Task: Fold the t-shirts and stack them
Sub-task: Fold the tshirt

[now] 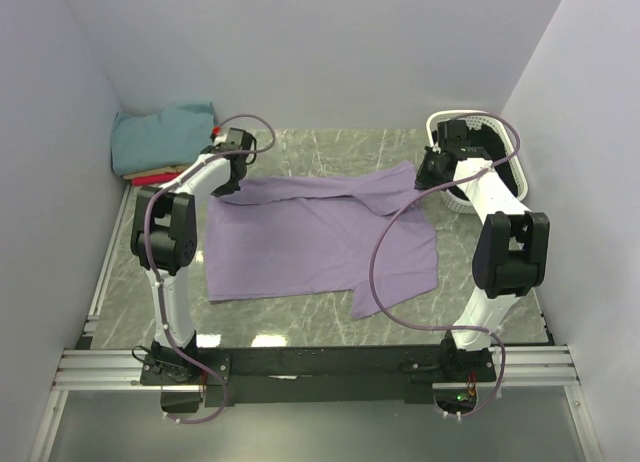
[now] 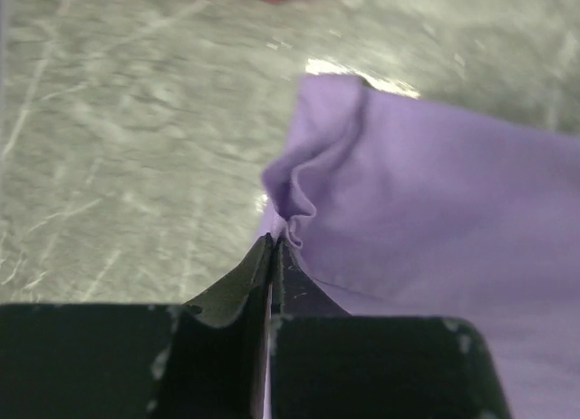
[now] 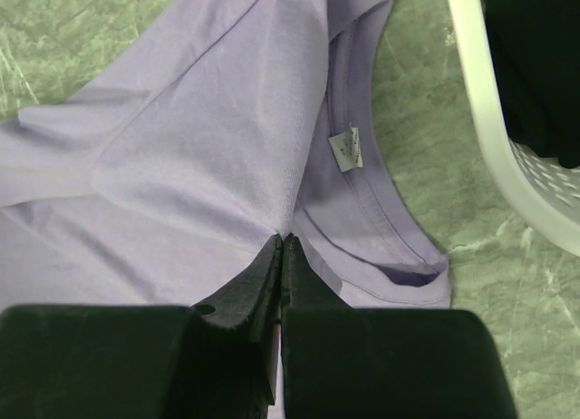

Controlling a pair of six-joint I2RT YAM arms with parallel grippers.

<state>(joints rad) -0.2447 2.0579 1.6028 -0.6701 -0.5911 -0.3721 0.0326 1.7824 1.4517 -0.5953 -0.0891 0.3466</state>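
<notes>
Lavender t-shirt (image 1: pixel 320 247) is lying spread across the middle of the surface (image 1: pixel 320 147), long axis running left to right; left claw (image 2: pixel 274 245) and right claw (image 3: pixel 283 242) are pinching shut on its far corners, one at each end

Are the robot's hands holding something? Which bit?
Both hold the purple t-shirt: the left hand pinches a bunched corner of it, and the right hand pinches the cloth beside the collar.
</notes>
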